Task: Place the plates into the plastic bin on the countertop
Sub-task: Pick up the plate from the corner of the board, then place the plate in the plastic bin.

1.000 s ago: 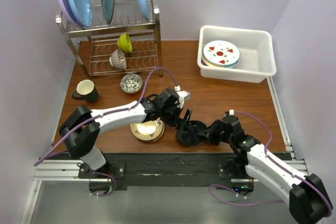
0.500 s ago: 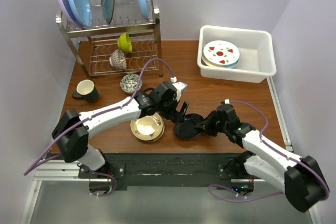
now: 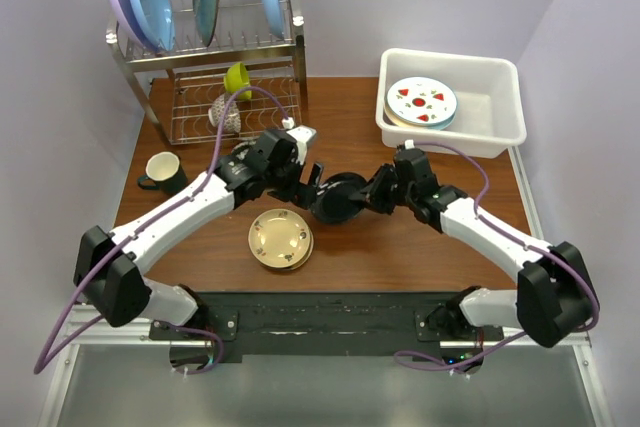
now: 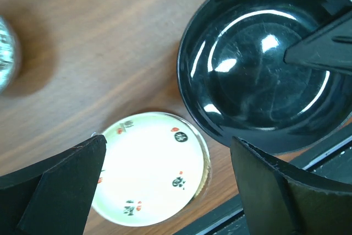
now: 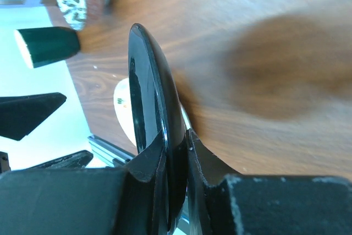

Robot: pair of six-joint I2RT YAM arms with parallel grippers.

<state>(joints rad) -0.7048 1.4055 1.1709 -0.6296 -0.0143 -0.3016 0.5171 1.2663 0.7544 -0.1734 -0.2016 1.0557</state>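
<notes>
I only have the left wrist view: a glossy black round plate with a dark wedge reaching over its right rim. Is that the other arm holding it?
Observer: Yes. The right wrist view shows the right gripper shut on the glossy black round plate, with the rim pinched between its jaws.
Operator: Where is the bin?
Observer: In the top view, the white rectangular plastic bin sits at the far right corner of the reddish-brown wooden countertop.
Operator: Anything in it?
Observer: A white round plate with red spots lies in its left half.
</notes>
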